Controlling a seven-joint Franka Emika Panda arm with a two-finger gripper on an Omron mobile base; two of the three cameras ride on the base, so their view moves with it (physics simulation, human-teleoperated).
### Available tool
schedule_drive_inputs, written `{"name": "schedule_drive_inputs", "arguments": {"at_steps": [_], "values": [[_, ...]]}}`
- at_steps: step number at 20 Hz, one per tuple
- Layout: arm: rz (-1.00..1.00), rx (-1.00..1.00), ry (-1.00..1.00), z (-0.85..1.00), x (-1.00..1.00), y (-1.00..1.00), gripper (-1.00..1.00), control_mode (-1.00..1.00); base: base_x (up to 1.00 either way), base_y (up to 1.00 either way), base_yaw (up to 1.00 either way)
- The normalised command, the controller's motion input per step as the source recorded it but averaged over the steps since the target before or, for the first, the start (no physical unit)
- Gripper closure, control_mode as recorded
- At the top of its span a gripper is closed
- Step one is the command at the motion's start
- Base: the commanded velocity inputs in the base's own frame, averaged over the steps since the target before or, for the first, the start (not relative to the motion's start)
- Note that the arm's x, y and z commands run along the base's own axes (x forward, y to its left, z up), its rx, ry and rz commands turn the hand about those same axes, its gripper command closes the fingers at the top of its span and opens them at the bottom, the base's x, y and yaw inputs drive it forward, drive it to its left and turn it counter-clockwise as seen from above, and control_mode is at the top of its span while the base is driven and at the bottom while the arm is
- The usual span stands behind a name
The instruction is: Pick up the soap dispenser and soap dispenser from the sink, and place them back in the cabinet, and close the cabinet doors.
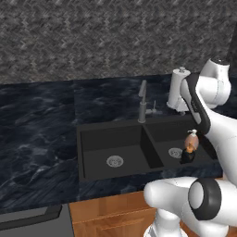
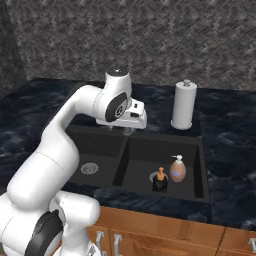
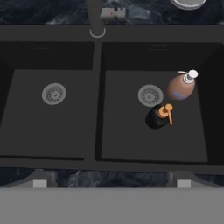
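The black double-basin sink [image 1: 115,143] [image 2: 100,150] [image 3: 57,127] holds both soap dispensers in its right basin, beside the drain. The black squarish one with a tan pump [image 1: 187,155] [image 2: 160,182] [image 3: 156,117] stands just in front of the peach egg-shaped one with a white pump [image 1: 191,140] [image 2: 177,170] [image 3: 180,87]. My gripper [image 2: 128,131] [image 3: 111,183] hovers high over the sink's middle divider and points down. It is open wide with nothing between its fingers, left of and well above the bottles. The cabinet and its doors are out of view.
A grey gooseneck faucet [image 1: 142,104] [image 3: 94,17] rises behind the divider. A tall white paper-towel roll [image 1: 176,90] [image 2: 183,105] stands on the dark marble counter behind the right basin. Wooden drawer fronts [image 2: 150,235] run below the counter edge.
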Motion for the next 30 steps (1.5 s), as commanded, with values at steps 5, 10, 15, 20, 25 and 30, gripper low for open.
{"name": "schedule_drive_inputs", "arguments": {"at_steps": [5,10,15,20,25,30], "values": [[0.00,-0.04,0.00,-0.30,0.04,-0.20,-1.00,-1.00,0.00,0.00,0.00],[0.00,-0.06,0.05,-0.20,0.01,-0.15,-1.00,-1.00,0.00,0.00,0.00],[0.00,-0.05,0.09,-0.14,0.00,-0.12,-1.00,-1.00,0.00,0.00,0.00],[0.00,-0.04,0.12,-0.10,0.00,-0.12,-1.00,-1.00,0.00,0.00,0.00],[0.00,0.00,0.11,-0.11,0.00,-0.24,-1.00,-1.00,0.00,0.00,0.00],[0.00,0.00,0.10,-0.13,0.00,-0.24,-1.00,-1.00,0.00,0.00,0.00]]}}
